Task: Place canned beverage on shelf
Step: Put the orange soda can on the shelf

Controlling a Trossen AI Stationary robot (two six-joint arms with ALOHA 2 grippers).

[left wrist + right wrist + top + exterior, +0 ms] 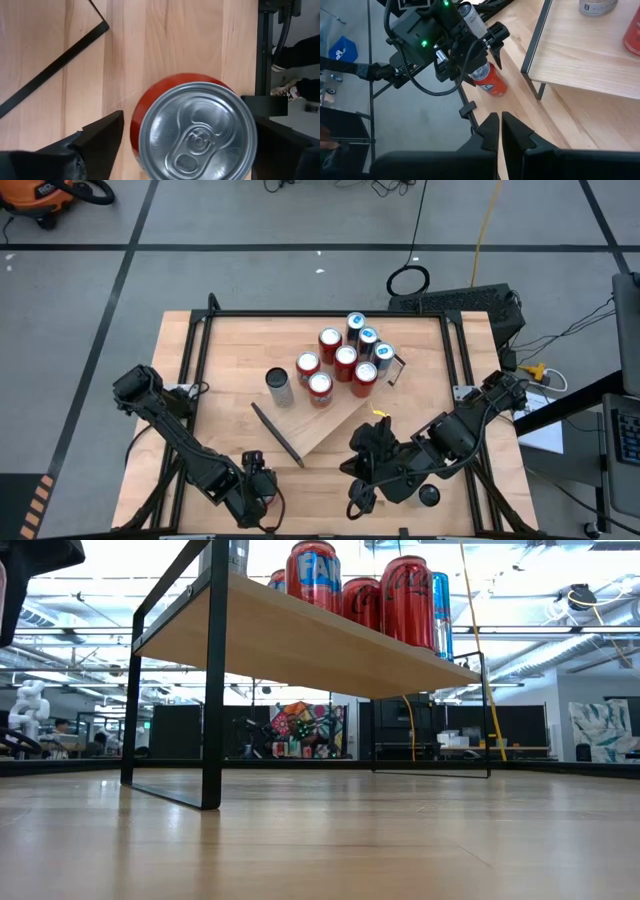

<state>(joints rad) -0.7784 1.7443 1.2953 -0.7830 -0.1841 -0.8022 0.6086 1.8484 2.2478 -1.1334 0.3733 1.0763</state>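
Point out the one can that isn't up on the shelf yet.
It is the red can standing on the tabletop between the left gripper's open fingers. All the other cans stand clustered on the shelf.

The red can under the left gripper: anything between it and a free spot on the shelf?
Nothing visible blocks it. The left gripper straddles the red can on the table near the shelf end. That near end is bare past the grey can; the other cans cluster farther along.
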